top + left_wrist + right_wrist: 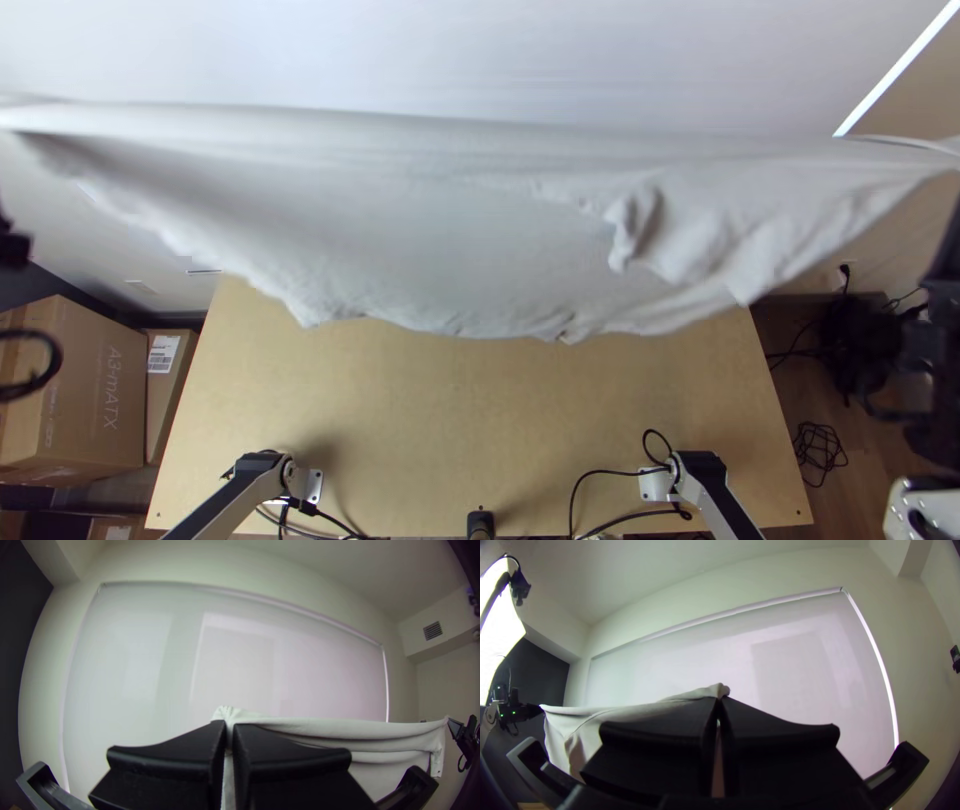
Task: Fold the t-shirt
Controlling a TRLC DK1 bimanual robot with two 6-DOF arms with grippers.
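Above table (450, 420), t-shirt (420, 230); beside, lettered box (80, 395).

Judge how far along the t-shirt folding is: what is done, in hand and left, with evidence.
Done: gripping. The left gripper and right gripper are each shut on the t-shirt.
In hand: the shirt hangs between them over the table, its upper edge drawn out, its lower edge drooping unevenly.
Left: probably laying it down and all the folding, since it hangs in the air.

Matt cloth t-shirt (420, 230); wooden table (480, 410)
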